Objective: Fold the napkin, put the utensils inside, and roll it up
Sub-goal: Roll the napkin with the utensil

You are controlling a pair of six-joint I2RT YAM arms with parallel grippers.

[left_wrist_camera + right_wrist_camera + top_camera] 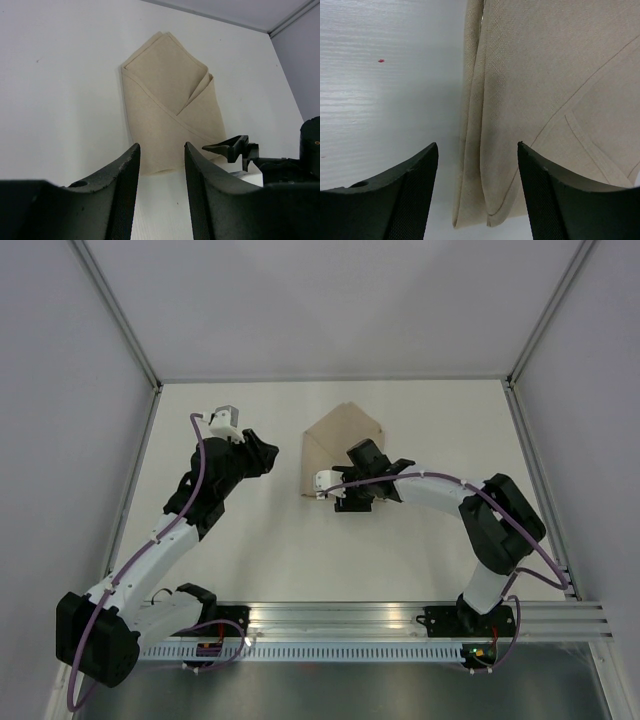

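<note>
The beige napkin [335, 440] lies folded into a pointed envelope shape on the white table, also in the left wrist view [165, 100]. My right gripper [352, 488] hangs open over the napkin's near edge. In the right wrist view it [477, 147] straddles the napkin's layered folded edge [485, 150], apart from the cloth. One of its fingers [231, 146] shows in the left wrist view. My left gripper [265, 455] is open and empty just left of the napkin; it [161, 150] points at the cloth. The fork is hidden.
White enclosure walls with metal posts [120, 315] surround the table. An aluminium rail [400, 618] with the arm bases runs along the near edge. A tiny red speck [381, 61] lies on the table beside the napkin.
</note>
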